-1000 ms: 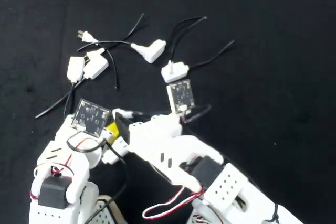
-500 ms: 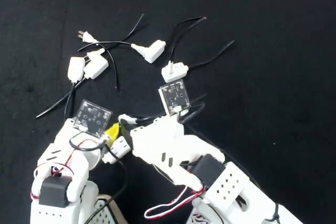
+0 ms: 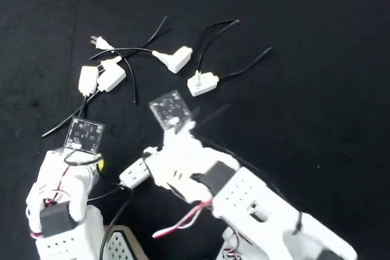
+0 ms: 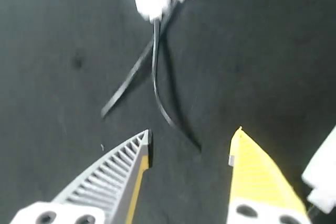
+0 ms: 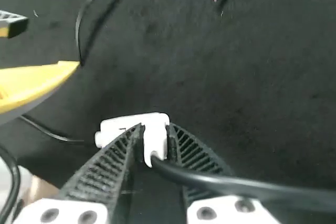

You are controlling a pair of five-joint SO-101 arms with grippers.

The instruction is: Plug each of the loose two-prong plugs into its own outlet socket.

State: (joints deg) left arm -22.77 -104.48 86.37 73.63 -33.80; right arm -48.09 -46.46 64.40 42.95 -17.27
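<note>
Two-prong plug (image 5: 119, 128) sits pinched between the closed fingers of the right gripper (image 5: 154, 129), its black cord (image 5: 236, 184) trailing back toward the wrist, low above the black-covered table (image 3: 317, 59). Left gripper (image 4: 193, 132) hangs just beside the right gripper, spread wide and holding nothing, its yellow finger (image 5: 37, 85) close to the held plug. A white block (image 3: 135, 173) on a dark lead lies just beside the right gripper; whether it is an outlet socket cannot be told. Well apart from the right gripper, farther out from the arms, the other plugs lie loose: a pair of white plugs (image 3: 88, 80), a small plug (image 3: 97, 42) and an angled plug (image 3: 173, 59), along with an outlet socket with a plug already in it (image 3: 203, 83). By the look of it only one is seated yet, so the job seems barely begun: one plug in hand, the rest to be picked up and plugged in.
</note>
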